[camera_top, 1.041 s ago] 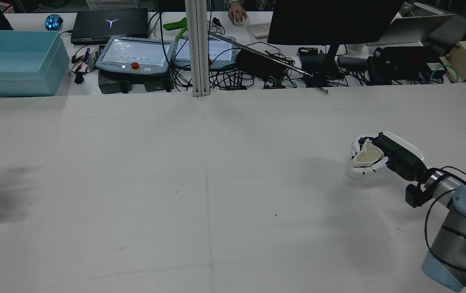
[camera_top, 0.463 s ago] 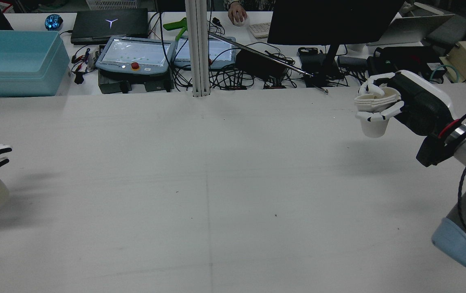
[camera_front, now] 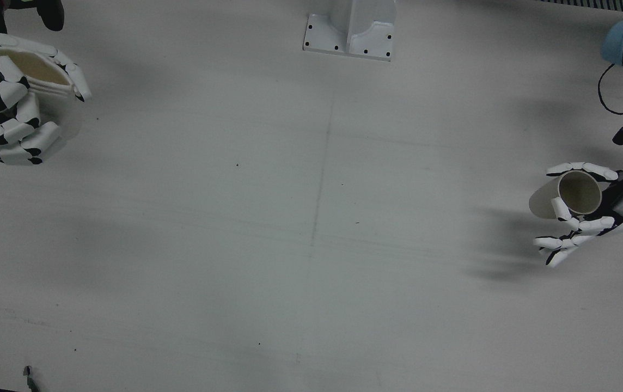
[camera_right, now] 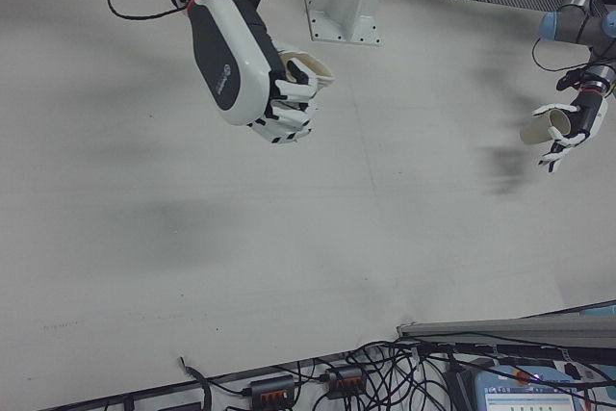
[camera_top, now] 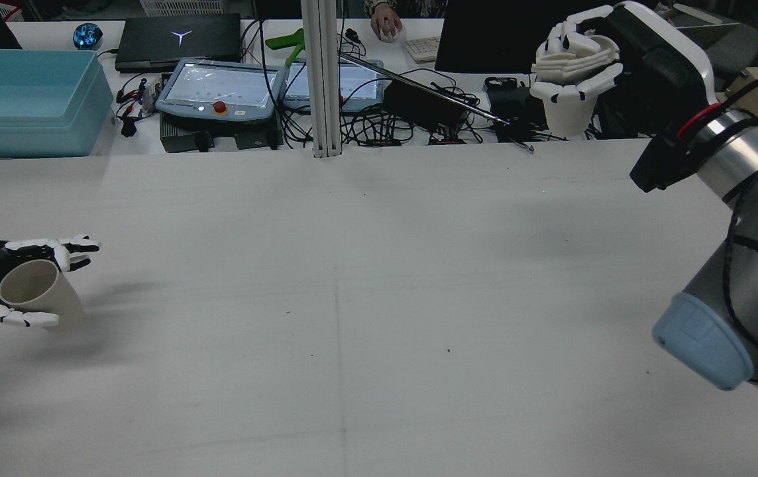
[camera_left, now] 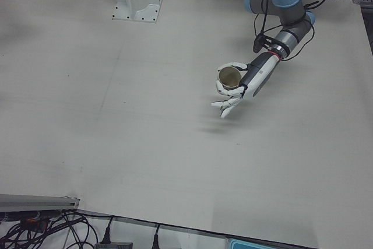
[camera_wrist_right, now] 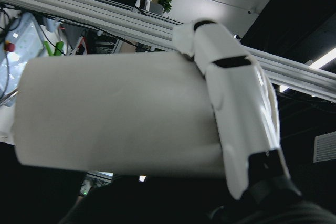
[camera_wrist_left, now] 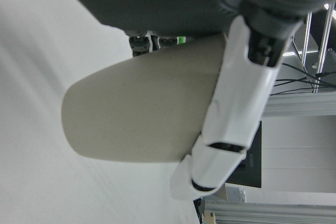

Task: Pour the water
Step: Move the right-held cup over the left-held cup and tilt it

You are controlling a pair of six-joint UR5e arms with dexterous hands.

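Two robot hands, each holding a paper cup above the white counter.

The right hand (camera_top: 578, 59) is raised high over the counter's right part, its fingers (camera_right: 289, 108) wrapped around a white cup (camera_top: 568, 109) that stands roughly upright, mouth up. The left hand (camera_top: 18, 285) hangs low near the counter's left edge, clasping a beige cup (camera_top: 41, 295) between curled fingers (camera_front: 578, 223); this cup is tilted, its open mouth turned sideways and up, its base angled toward the counter's middle. Whether either cup holds water I cannot tell. The two cups are well apart, at opposite ends of the counter (camera_top: 352, 298).
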